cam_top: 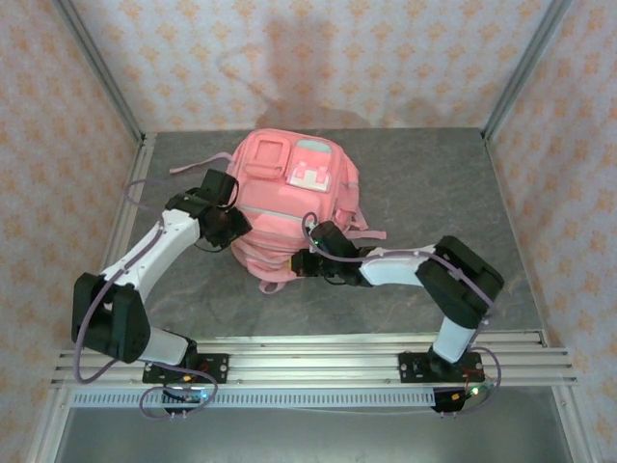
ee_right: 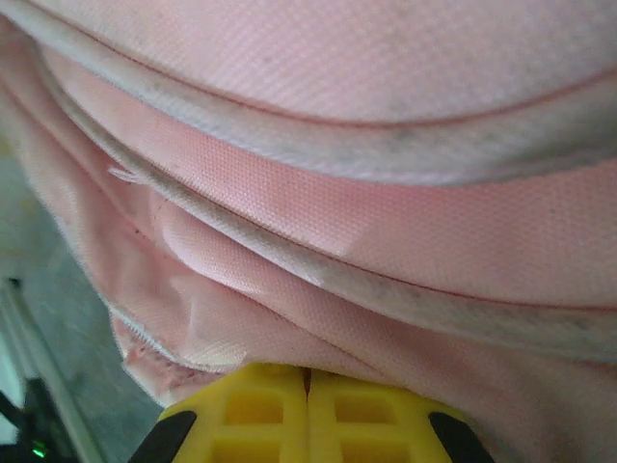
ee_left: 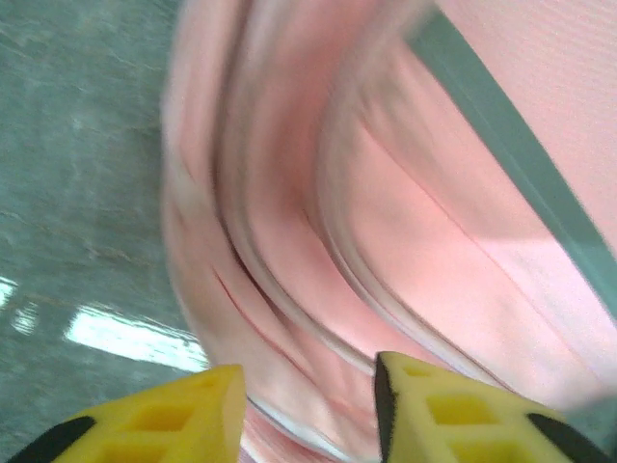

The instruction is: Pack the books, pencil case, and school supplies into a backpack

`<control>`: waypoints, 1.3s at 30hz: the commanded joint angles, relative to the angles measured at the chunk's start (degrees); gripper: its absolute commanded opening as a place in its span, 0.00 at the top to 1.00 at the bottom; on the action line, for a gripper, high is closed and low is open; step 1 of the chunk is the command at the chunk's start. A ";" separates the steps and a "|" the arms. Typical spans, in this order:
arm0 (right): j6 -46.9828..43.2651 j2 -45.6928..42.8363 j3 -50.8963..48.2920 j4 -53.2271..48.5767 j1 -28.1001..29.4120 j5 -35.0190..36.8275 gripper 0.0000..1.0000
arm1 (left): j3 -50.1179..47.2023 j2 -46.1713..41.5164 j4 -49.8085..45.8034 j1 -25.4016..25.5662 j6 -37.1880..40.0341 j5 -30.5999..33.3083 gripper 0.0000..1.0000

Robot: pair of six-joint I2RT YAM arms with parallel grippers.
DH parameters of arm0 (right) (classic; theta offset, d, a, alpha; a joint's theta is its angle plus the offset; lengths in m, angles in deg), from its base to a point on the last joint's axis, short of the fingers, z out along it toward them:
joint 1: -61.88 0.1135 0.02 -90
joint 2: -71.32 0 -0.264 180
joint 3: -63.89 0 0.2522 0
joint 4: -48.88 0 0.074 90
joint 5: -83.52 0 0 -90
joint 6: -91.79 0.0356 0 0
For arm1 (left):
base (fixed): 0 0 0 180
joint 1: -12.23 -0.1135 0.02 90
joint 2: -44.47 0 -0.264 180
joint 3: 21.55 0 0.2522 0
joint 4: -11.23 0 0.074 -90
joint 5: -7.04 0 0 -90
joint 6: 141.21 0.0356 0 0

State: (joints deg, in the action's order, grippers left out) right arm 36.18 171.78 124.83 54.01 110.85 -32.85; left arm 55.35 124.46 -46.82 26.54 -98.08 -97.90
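We list: backpack (cam_top: pixel 289 207), pink, centre of the surface (cam_top: pixel 434 183); we judge it soft, floppy, best pinched at seams. Next, left gripper (ee_left: pixel 308 395), jaws parted at its left side; right gripper (ee_right: pixel 308 386), jaws closed against its near hem.

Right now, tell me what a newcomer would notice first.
A big pink backpack lies on the grey table, front pockets up. Both arms reach it: the left arm with jaws apart at its left side, the right arm with jaws shut at its near edge.
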 commanded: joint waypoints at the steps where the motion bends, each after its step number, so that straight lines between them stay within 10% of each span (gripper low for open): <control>1: 10.17 5.07 -0.12 10.87 0.89 2.47 1.00 | -3.02 -5.39 -0.45 0.34 -3.75 -2.22 0.53; 17: 10.15 6.22 2.04 9.23 3.38 6.91 1.00 | -13.74 -1.14 12.67 3.18 -13.24 -4.09 0.49; 30: 0.80 1.06 3.72 -4.53 4.62 10.22 1.00 | -12.25 3.51 14.16 2.41 -11.31 -1.03 1.00; 39: -5.73 -3.10 3.62 -15.99 4.56 13.97 1.00 | -10.23 -3.41 10.02 1.74 -10.28 0.43 1.00</control>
State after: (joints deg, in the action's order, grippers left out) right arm 34.17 170.30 128.39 48.05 115.72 -23.36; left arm 42.89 124.48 -34.41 29.44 -109.66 -101.77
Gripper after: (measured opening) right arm 0.042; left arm 0.044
